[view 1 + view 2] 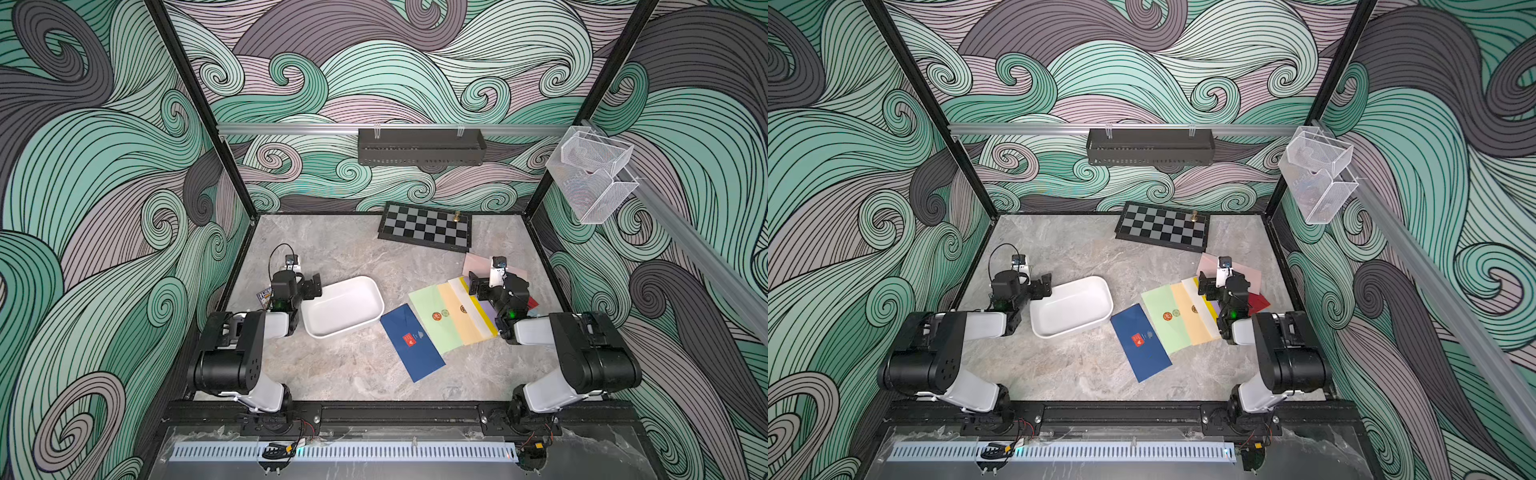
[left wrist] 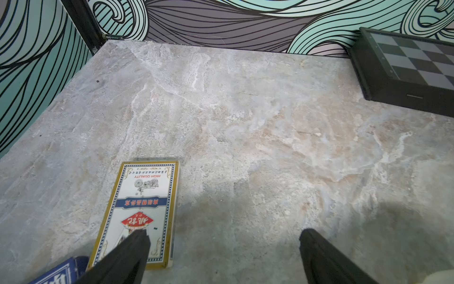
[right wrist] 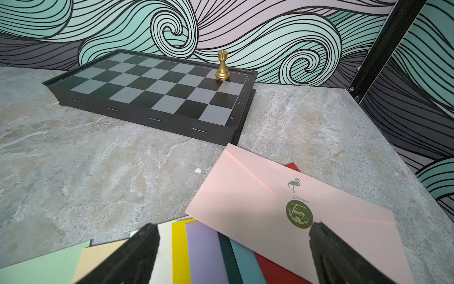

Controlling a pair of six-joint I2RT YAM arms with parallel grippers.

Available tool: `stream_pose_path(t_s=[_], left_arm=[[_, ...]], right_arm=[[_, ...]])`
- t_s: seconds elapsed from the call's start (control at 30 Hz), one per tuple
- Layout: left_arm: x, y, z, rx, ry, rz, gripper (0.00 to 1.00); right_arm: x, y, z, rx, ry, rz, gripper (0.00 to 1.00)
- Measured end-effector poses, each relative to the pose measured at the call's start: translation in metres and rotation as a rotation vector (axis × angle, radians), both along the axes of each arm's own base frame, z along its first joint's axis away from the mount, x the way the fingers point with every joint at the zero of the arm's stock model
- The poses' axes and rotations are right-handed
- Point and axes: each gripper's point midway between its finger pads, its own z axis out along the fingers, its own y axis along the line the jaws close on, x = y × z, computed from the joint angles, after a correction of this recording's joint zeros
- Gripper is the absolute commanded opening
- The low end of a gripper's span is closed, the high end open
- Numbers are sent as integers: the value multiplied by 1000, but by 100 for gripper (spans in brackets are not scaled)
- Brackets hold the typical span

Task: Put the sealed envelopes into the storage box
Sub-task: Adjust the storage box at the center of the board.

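1. One navy envelope [image 1: 411,340] lies nearest on the counter [image 1: 332,374]. Its red seal faces up and its long axis runs from near-right to far-left.
2. Several more sealed envelopes [image 1: 453,316] fan out flat to its right: green, peach, cream, yellow, lilac. Their long axes tilt the same way, and all lie on the counter, outside the box.
3. The white storage box [image 1: 332,334] sits left of them, open side up, long axis from near-left to far-right.
4. Left tool [image 2: 224,233]: jaws spread, empty, beside the box, over a playing-card pack [image 2: 140,196] printed "HIGH QUALITY".
5. Right tool [image 3: 233,226]: released, holding nothing, above the fan.
6. The pink envelope [image 3: 270,196] bears a flamingo, "For you" and a green "Flower" sticker.
7. Farthest, a chessboard [image 3: 157,91] carries a gold chess piece [image 3: 222,66]. Its edge shows the numbers 5, 6, 7.
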Motion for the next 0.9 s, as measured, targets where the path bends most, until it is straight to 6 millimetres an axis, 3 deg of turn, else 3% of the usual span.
stream_pose_path(t_s=[0.7,0.8,0.9], left_arm=[[-3,3,4,3,4,21,99],[-12,8,32,-4,-22,62,99],[-15,10,92,-90,-127,122,99]], right_arm=[[0,0,0,2,1,4,98],[0,-1,0,1,4,-8,98],[-5,-11,7,-17,33,-79,98]])
